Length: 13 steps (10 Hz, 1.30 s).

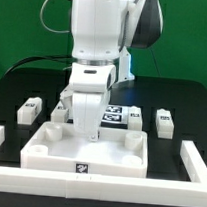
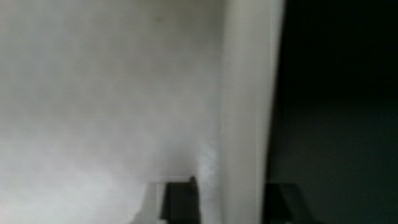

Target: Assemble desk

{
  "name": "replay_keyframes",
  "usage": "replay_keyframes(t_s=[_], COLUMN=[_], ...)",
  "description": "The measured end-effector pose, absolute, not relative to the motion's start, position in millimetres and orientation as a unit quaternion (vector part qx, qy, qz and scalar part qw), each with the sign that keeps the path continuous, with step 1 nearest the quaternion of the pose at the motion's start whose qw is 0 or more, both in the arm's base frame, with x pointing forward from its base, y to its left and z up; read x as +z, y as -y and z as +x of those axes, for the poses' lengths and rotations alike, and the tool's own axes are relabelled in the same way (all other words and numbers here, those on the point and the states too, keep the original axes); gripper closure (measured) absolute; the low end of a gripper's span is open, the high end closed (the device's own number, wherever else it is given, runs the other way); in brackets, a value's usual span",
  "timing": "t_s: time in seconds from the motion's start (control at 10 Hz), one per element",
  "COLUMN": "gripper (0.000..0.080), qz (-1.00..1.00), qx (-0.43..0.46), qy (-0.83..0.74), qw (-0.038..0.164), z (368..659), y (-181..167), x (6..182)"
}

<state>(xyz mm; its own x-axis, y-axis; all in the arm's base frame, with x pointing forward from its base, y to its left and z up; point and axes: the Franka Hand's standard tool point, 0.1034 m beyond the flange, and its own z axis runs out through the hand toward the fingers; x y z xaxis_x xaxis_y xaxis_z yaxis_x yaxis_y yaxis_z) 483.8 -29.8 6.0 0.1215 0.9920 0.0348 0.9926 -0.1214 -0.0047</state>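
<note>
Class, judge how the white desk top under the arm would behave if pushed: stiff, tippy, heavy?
The desk top probably stays stiff: it has a raised rim and thick corners. It likely slides rather than tips, lying low and wide on the black table. Being a shallow tray, it may be light for its size.

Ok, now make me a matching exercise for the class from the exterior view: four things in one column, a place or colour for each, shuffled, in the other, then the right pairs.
Things
1 desk top
2 gripper
3 marker board
4 table

Places or colours
A flat, tags on top, lying behind the desk top
B black, under everything else
C white, behind the front rail, one tag on its front edge
D at the back rim of the desk top, pointing down

Pairs: 1-C, 2-D, 3-A, 4-B
</note>
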Motion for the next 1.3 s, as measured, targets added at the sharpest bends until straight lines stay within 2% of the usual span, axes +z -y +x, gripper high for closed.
replay_keyframes(t_s=[0.1,0.9,1.1,1.3], gripper=[0.0754,0.0754,0.0754,0.0754], qz=[-0.749,-0.749,-0.742,-0.735], qx=[-0.011,-0.011,-0.021,-0.029], qy=[0.663,0.663,0.670,0.677], qw=[0.013,0.013,0.013,0.020], z=[484,484,505,511], y=[30,30,14,-12], x=[5.9,5.9,12.8,9.5])
